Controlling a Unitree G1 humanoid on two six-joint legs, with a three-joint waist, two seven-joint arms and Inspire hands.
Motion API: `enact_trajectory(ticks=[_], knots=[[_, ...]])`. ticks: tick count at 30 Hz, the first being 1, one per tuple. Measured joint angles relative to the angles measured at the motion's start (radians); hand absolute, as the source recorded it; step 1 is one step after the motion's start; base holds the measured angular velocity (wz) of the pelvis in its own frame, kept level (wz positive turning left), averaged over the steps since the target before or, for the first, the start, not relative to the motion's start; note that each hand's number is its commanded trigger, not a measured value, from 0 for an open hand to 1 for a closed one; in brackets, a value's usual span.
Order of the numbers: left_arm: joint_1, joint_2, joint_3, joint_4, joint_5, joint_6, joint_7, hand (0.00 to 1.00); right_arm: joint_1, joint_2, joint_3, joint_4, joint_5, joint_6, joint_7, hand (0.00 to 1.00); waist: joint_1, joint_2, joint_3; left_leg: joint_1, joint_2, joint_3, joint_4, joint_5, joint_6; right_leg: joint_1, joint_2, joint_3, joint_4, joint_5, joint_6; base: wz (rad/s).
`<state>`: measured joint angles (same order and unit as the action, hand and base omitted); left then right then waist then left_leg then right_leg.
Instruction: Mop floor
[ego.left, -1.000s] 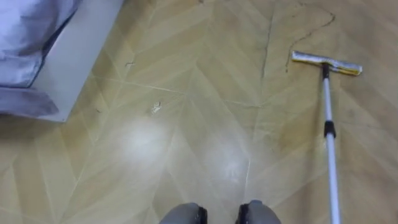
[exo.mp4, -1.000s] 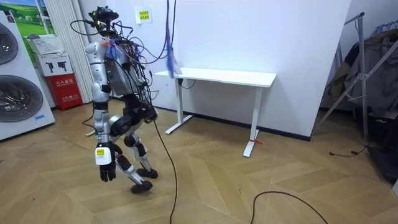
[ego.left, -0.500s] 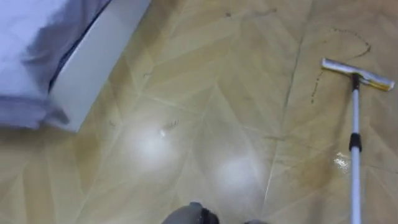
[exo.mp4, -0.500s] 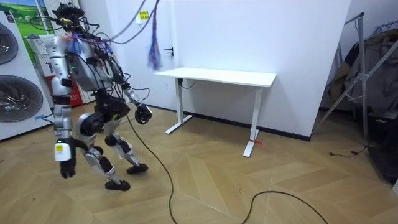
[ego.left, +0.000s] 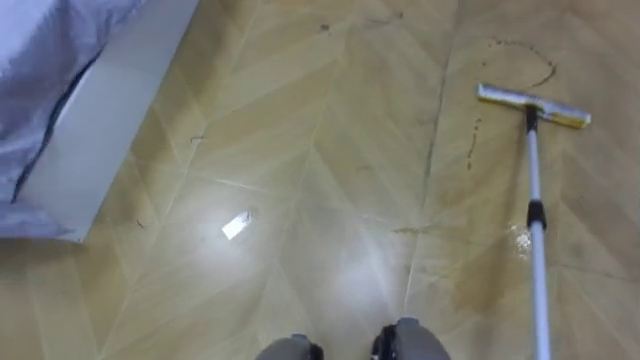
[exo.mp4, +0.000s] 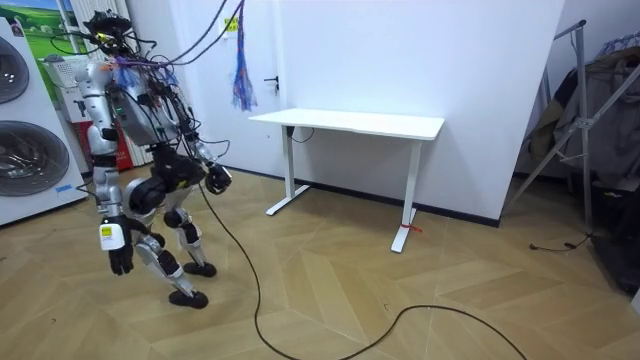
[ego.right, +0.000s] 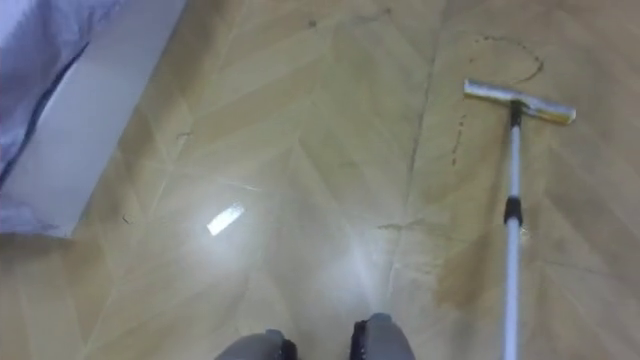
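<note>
I hold a mop, its head on the wooden floor ahead of me and to my right. Its flat yellow-edged head (ego.left: 533, 106) points away, and its white handle (ego.left: 535, 220) runs back toward the lower edge. A thin dark curl of dirt (ego.left: 515, 47) lies just past the head, with a darker damp patch (ego.left: 480, 285) left of the handle. In the room view I stand mid-stride near the view's left. My left hand (exo.mp4: 119, 258) hangs low at my side with relaxed fingers, holding nothing. My right hand (exo.mp4: 218, 178) is at hip height.
A bed with a white frame (ego.left: 95, 120) and pale bedding (ego.left: 45, 50) fills the left. A small white scrap (ego.left: 236, 226) lies on the floor. The room view has a white desk (exo.mp4: 350, 122), washing machines (exo.mp4: 30, 150), a floor cable (exo.mp4: 430, 315) and a rack (exo.mp4: 590, 110).
I have stepped toward the room view's left, away from the desk. The eye view swung with the walk, and the mop moved forward over the floor with me. The floor cable trailed after me.
</note>
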<state>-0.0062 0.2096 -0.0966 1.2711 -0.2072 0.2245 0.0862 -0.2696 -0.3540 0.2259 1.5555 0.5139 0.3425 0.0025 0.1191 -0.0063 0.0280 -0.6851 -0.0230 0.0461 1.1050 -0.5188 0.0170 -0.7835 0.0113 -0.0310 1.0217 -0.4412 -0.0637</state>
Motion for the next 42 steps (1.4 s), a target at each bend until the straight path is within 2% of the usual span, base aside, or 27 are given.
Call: enact_trajectory(ticks=[1, 2, 3, 5, 6, 7, 8, 9, 10, 11, 13, 16, 20, 22, 23, 26, 29, 30, 32, 33, 34, 35, 36, 37, 40, 41, 42], knots=[[0.005, 0.017, -0.004, 0.0, 0.002, 0.0, 0.001, 0.0, -0.03, -0.009, 0.001, -0.017, 0.007, -0.022, 0.001, 1.0, 0.011, -0.012, 0.0031, -0.057, 0.012, -0.004, 0.088, 0.055, -0.016, 0.008, 0.025, 0.014, 0.004, -0.006, -0.012, 0.31], [0.008, 0.022, -0.005, 0.001, 0.002, 0.001, 0.002, 0.0, -0.034, -0.013, -0.003, -0.031, 0.009, -0.027, 0.005, 1.0, 0.017, -0.023, -0.0023, -0.082, 0.006, -0.004, 0.085, 0.064, -0.019, 0.011, 0.035, 0.029, 0.002, -0.007, -0.015, 0.46], [0.012, 0.025, -0.005, 0.0, 0.004, 0.002, -0.004, 0.0, -0.034, -0.021, -0.013, -0.049, 0.011, -0.035, 0.02, 1.0, 0.021, -0.03, -0.0084, -0.128, -0.01, -0.003, 0.019, 0.07, -0.014, 0.029, 0.059, 0.055, -0.016, -0.008, -0.016, 0.56], [0.025, 0.025, -0.005, -0.007, 0.004, 0.0, -0.037, 0.0, -0.019, -0.018, -0.032, -0.053, 0.025, -0.049, 0.038, 1.0, 0.029, -0.025, -0.0084, -0.145, -0.03, 0.0, -0.153, 0.108, -0.01, 0.093, 0.092, 0.096, -0.073, -0.008, -0.015, 0.52], [0.054, 0.024, -0.003, -0.009, 0.004, -0.004, -0.058, 0.0, 0.002, -0.009, -0.04, -0.053, 0.034, -0.055, 0.052, 1.0, 0.029, -0.015, -0.0103, -0.122, -0.051, -0.003, -0.265, 0.171, 0.001, 0.144, 0.109, 0.129, -0.113, -0.011, -0.01, 0.24], [0.085, 0.019, -0.002, -0.004, 0.012, -0.004, -0.073, 0.0, 0.034, -0.001, -0.045, -0.048, 0.037, -0.064, 0.065, 1.0, 0.03, -0.006, -0.0223, -0.085, -0.06, -0.002, -0.317, 0.223, 0.02, 0.184, 0.118, 0.161, -0.147, -0.017, 0.001, 0.11], [0.091, 0.01, -0.001, 0.008, 0.026, -0.003, -0.079, 0.0, 0.049, -0.003, -0.045, -0.037, 0.041, -0.068, 0.072, 1.0, 0.03, 0.001, -0.0293, -0.067, -0.056, 0.009, -0.333, 0.234, 0.04, 0.204, 0.117, 0.169, -0.165, -0.02, 0.006, -0.14], [0.089, -0.007, 0.007, 0.023, 0.043, 0.004, -0.084, 0.0, 0.079, -0.007, -0.04, -0.022, 0.052, -0.071, 0.073, 1.0, 0.031, 0.018, -0.0291, -0.041, -0.04, 0.048, -0.344, 0.238, 0.063, 0.228, 0.108, 0.18, -0.176, -0.015, 0.014, -0.33], [0.083, -0.015, 0.008, 0.029, 0.064, 0.01, -0.091, 0.0, 0.117, -0.007, -0.015, -0.019, 0.054, -0.071, 0.069, 1.0, 0.029, 0.023, -0.0269, -0.023, -0.024, 0.103, -0.333, 0.241, 0.096, 0.216, 0.085, 0.163, -0.114, -0.018, 0.015, -0.38], [0.078, -0.02, 0.008, 0.03, 0.069, 0.009, -0.091, 0.0, 0.144, -0.006, -0.001, -0.019, 0.053, -0.07, 0.063, 1.0, 0.026, 0.026, -0.0259, -0.014, -0.026, 0.117, -0.32, 0.231, 0.124, 0.201, 0.075, 0.157, -0.06, -0.015, 0.025, -0.36], [0.054, -0.038, 0.014, 0.026, 0.069, -0.007, -0.079, 0.0, 0.242, 0.016, 0.028, -0.025, 0.046, -0.058, 0.028, 1.0, 0.001, 0.058, -0.0253, 0.016, -0.029, 0.135, -0.271, 0.161, 0.163, 0.142, 0.045, 0.119, 0.114, 0.047, 0.105, -0.25], [0.005, -0.05, 0.015, 0.018, 0.062, -0.041, -0.04, 0.0, 0.292, 0.081, 0.025, -0.026, 0.036, -0.04, 0.002, 1.0, -0.046, 0.087, -0.0212, 0.031, -0.03, 0.146, -0.271, 0.127, 0.174, 0.039, -0.003, 0.11, 0.087, 0.062, 0.107, -0.21], [0.005, -0.063, 0.014, 0.014, 0.06, -0.03, -0.023, 0.0, 0.299, 0.126, 0.014, -0.025, 0.027, -0.02, -0.02, 1.0, -0.054, 0.094, -0.0222, 0.059, -0.027, 0.148, -0.271, 0.09, 0.166, -0.003, -0.013, 0.105, -0.137, 0.114, 0.083, -0.43], [0.014, -0.067, 0.014, 0.014, 0.057, -0.023, -0.021, 0.0, 0.283, 0.124, -0.016, -0.023, -0.008, -0.009, -0.022, 1.0, -0.053, 0.085, -0.0169, 0.079, -0.029, 0.145, -0.252, 0.057, 0.155, 0.011, -0.032, 0.044, -0.149, 0.155, 0.064, -0.09], [0.015, -0.066, 0.014, 0.014, 0.053, -0.02, -0.02, 0.0, 0.271, 0.121, -0.023, -0.022, -0.011, -0.005, -0.022, 1.0, -0.051, 0.085, -0.0169, 0.084, -0.029, 0.143, -0.245, 0.05, 0.149, 0.015, -0.039, 0.024, -0.138, 0.148, 0.055, -0.14], [0.016, -0.05, 0.016, 0.012, 0.043, -0.001, -0.006, 0.0, 0.171, 0.099, -0.053, -0.007, -0.054, 0.013, -0.021, 1.0, -0.035, 0.05, 0.0045, 0.081, -0.044, 0.107, -0.19, 0.01, 0.124, 0.011, -0.075, -0.029, -0.074, 0.09, 0.017, -0.13], [0.016, -0.035, 0.016, 0.006, 0.042, 0.008, -0.002, 0.0, 0.072, 0.04, -0.051, 0.003, -0.053, 0.018, -0.012, 1.0, -0.027, 0.03, 0.0021, 0.064, -0.037, 0.081, -0.134, -0.023, 0.108, 0.01, -0.08, -0.057, -0.025, 0.037, -0.005, 0.32], [0.018, -0.026, 0.016, 0.006, 0.043, 0.012, -0.002, 0.0, 0.028, 0.023, -0.051, 0.0, -0.053, 0.013, -0.012, 1.0, -0.019, 0.019, -0.0025, 0.059, -0.033, 0.076, -0.128, -0.021, 0.102, 0.01, -0.074, -0.06, -0.026, 0.034, -0.009, 0.17], [0.02, -0.015, 0.016, 0.004, 0.044, 0.017, -0.002, 0.0, -0.019, 0.006, -0.049, -0.001, -0.047, -0.003, -0.006, 1.0, -0.003, 0.001, -0.0024, 0.021, -0.02, 0.078, -0.061, 0.02, 0.04, 0.013, -0.059, -0.055, -0.034, 0.035, -0.019, 0.08], [0.029, -0.012, 0.016, 0.001, 0.045, 0.016, -0.003, 0.0, -0.042, 0.002, -0.05, -0.017, -0.046, -0.021, 0.004, 1.0, 0.016, -0.01, -0.0048, -0.026, -0.024, 0.048, -0.042, 0.04, 0.014, 0.019, -0.058, -0.051, -0.04, 0.034, -0.023, 0.12], [0.041, -0.01, 0.015, -0.006, 0.043, 0.016, -0.012, 0.0, -0.044, -0.001, -0.054, -0.044, -0.04, -0.032, 0.012, 1.0, 0.018, -0.005, -0.0066, -0.07, -0.024, 0.016, -0.111, 0.053, 0.004, 0.038, -0.04, -0.05, -0.062, 0.034, -0.023, 0.21], [0.053, -0.009, 0.015, -0.019, 0.044, 0.016, -0.017, 0.0, -0.044, 0.001, -0.057, -0.045, -0.03, -0.041, 0.017, 1.0, 0.02, -0.004, -0.0063, -0.088, -0.026, 0.007, -0.149, 0.077, 0.015, 0.055, -0.036, -0.05, -0.069, 0.031, -0.017, 0.25], [0.079, -0.006, 0.015, -0.039, 0.044, 0.015, -0.031, 0.0, -0.035, 0.01, -0.069, -0.044, -0.021, -0.044, 0.026, 1.0, 0.024, -0.01, -0.0069, -0.104, -0.028, -0.001, -0.193, 0.133, 0.021, 0.086, -0.036, -0.037, -0.074, 0.016, -0.003, 0.17], [0.108, -0.011, 0.015, -0.043, 0.044, 0.014, -0.046, 0.0, -0.015, 0.012, -0.074, -0.044, -0.009, -0.047, 0.04, 1.0, 0.024, -0.003, -0.0135, -0.093, -0.027, -0.002, -0.223, 0.169, 0.022, 0.115, -0.031, -0.027, -0.085, 0.003, 0.011, 0.1], [0.108, -0.012, 0.015, -0.036, 0.044, 0.024, -0.069, 0.0, 0.068, 0.011, -0.058, -0.034, -0.004, -0.061, 0.041, 1.0, 0.021, 0.016, -0.0182, -0.043, -0.02, 0.032, -0.224, 0.187, 0.063, 0.157, -0.033, -0.006, -0.08, -0.017, 0.03, 0.04], [0.1, -0.013, 0.016, -0.03, 0.044, 0.023, -0.068, 0.0, 0.088, 0.011, -0.046, -0.034, -0.004, -0.061, 0.039, 1.0, 0.021, 0.016, -0.0182, -0.036, -0.023, 0.038, -0.221, 0.183, 0.074, 0.16, -0.036, 0.0, -0.073, -0.02, 0.032, -0.23], [0.085, -0.016, 0.015, -0.021, 0.044, 0.021, -0.065, 0.0, 0.123, 0.012, -0.022, -0.034, -0.006, -0.06, 0.029, 1.0, 0.018, 0.018, -0.0183, -0.03, -0.03, 0.046, -0.215, 0.165, 0.104, 0.155, -0.048, 0.003, -0.046, -0.023, 0.037, -0.18]])
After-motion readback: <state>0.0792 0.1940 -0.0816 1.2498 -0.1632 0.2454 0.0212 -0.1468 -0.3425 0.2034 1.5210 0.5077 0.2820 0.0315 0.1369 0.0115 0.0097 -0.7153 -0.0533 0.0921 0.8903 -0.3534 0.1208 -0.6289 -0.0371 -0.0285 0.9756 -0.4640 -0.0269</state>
